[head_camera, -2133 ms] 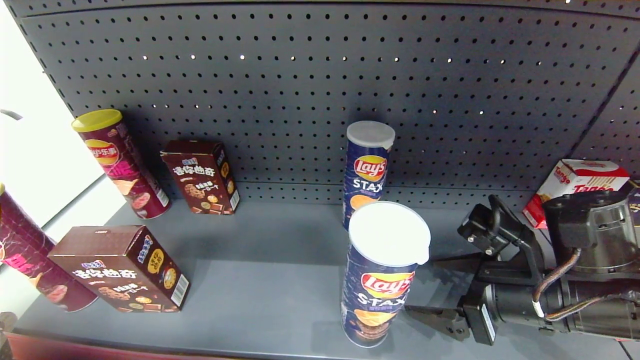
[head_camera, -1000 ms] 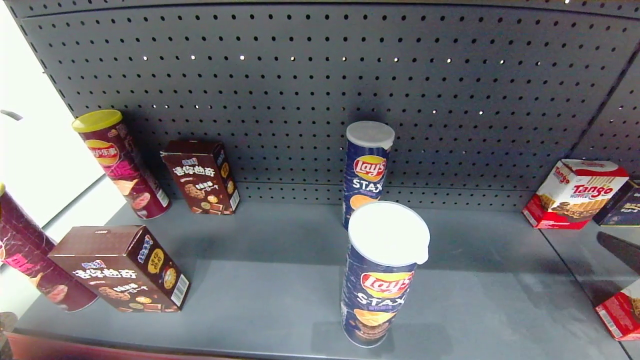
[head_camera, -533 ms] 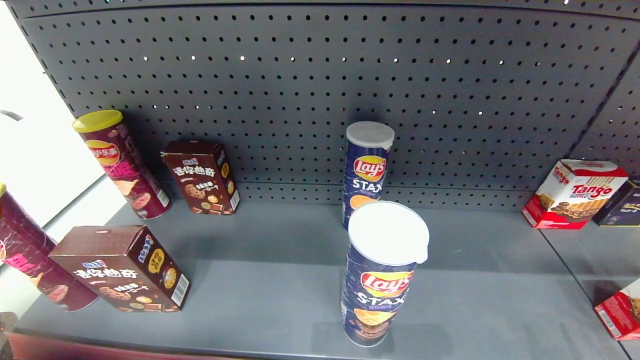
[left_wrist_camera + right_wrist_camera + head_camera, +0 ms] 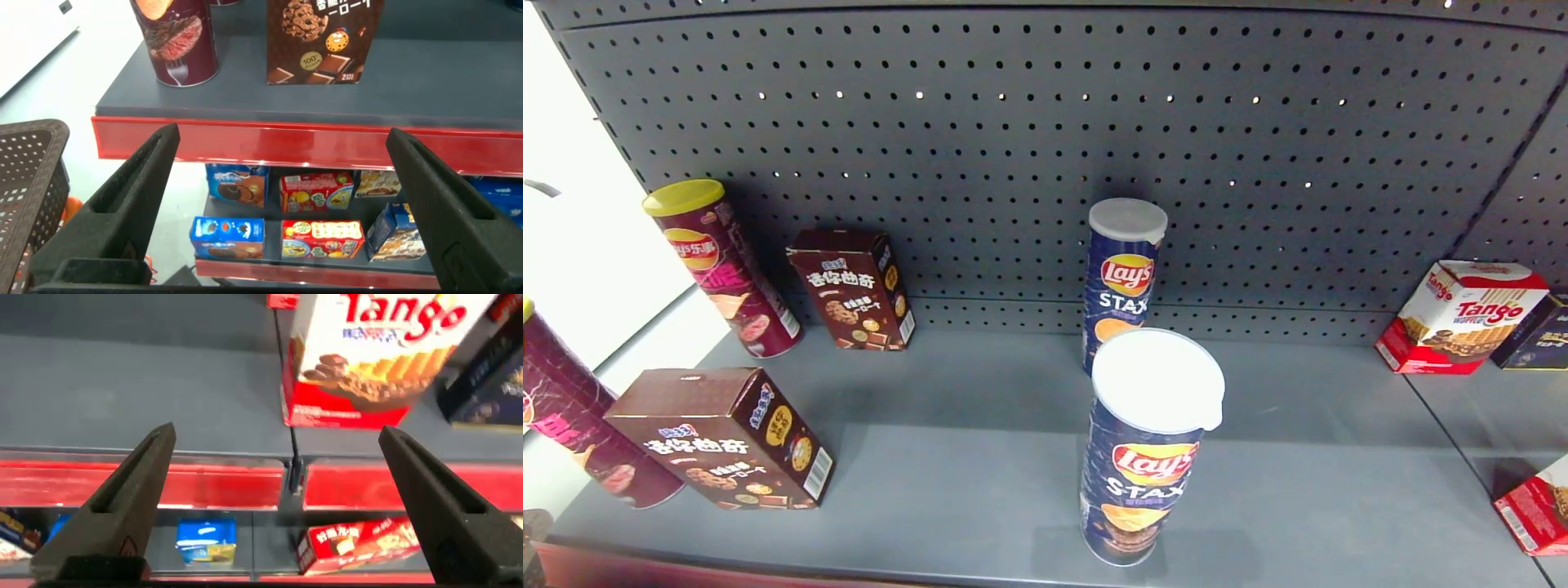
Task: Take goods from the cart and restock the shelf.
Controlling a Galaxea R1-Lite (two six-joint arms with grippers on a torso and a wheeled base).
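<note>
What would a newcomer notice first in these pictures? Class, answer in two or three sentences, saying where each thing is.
Two tall blue chip cans with white lids stand upright mid-shelf, the front can near the edge, the rear can by the pegboard. A red-and-white wafer box stands at the right.

Shop, snack aisle. Grey shelf (image 4: 980, 457) with pegboard back panel (image 4: 1013, 122), stocked with chip cans (image 4: 1143, 457), cookie boxes (image 4: 719, 445), wafer box (image 4: 1462, 314). Red front strip (image 4: 327, 139); boxed snacks (image 4: 319, 237) on lower tiers; mesh basket (image 4: 29, 180) alongside.

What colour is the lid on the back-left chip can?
Yellow-green lid, clearest in the head view.
</note>
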